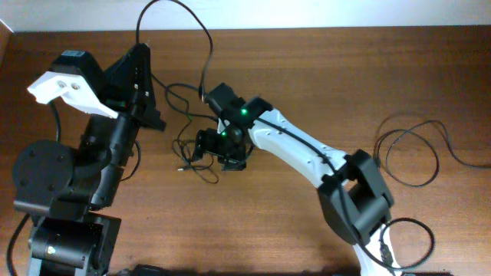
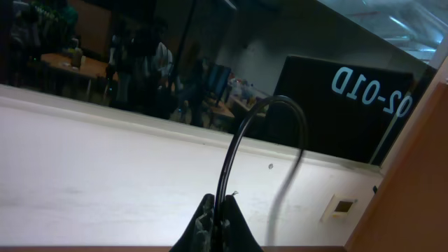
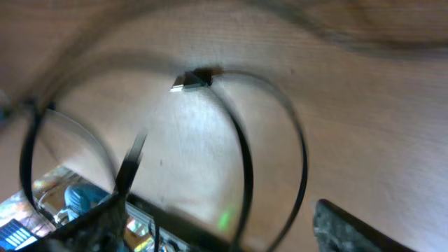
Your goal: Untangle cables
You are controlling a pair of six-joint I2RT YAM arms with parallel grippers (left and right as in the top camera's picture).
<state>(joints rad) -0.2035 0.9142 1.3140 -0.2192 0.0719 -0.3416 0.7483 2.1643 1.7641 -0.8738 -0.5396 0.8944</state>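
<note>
Right gripper [image 3: 224, 225] gapes wide, cables [image 3: 243, 161] looping within its span (plug [image 3: 187, 82] beyond); left gripper [image 2: 217, 225] clamps one.

Overhead, soft even light covers the brown wooden tabletop [image 1: 430, 69], sharply focused with faint shadows; the pale wall strip [image 1: 307, 11] along the top is nearly washed out, and a small green lamp [image 1: 244, 113] glows. The left wrist view is dark above, bright on a white ledge [image 2: 105, 168]; the thin black cord [image 2: 225, 162] is crisp near, blurred at its far loop. Motion blur smears the right wrist view, where a silvery plug [image 3: 183, 84] glints.
</note>
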